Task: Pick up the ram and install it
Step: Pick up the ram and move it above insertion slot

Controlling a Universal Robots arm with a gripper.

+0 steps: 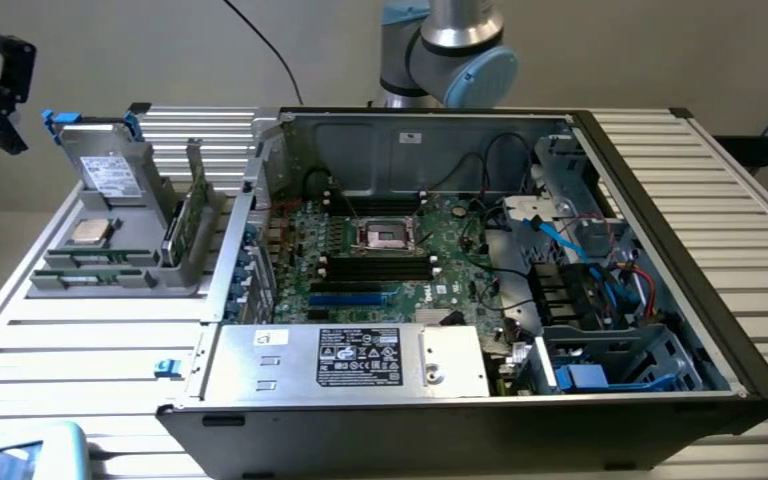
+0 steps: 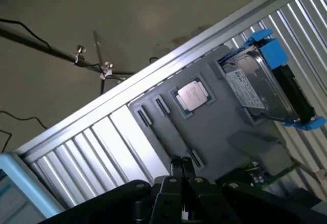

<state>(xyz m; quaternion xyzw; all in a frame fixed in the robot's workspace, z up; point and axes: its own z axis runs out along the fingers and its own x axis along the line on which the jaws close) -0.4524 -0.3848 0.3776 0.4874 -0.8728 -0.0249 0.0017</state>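
Ram point(image 1: 197, 225) – thin green stick, upright on edge in grey slotted holder point(image 1: 101, 279), black jaws narrow – empty

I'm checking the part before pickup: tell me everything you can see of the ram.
The ram is a long, narrow, flat green circuit-board stick. It stands roughly upright on its long edge in a slot of the grey holder tray, which sits on the exterior view's left of the open computer case. Its label and chips cannot be made out. The pincer is apart from it; only the tray appears to touch it.
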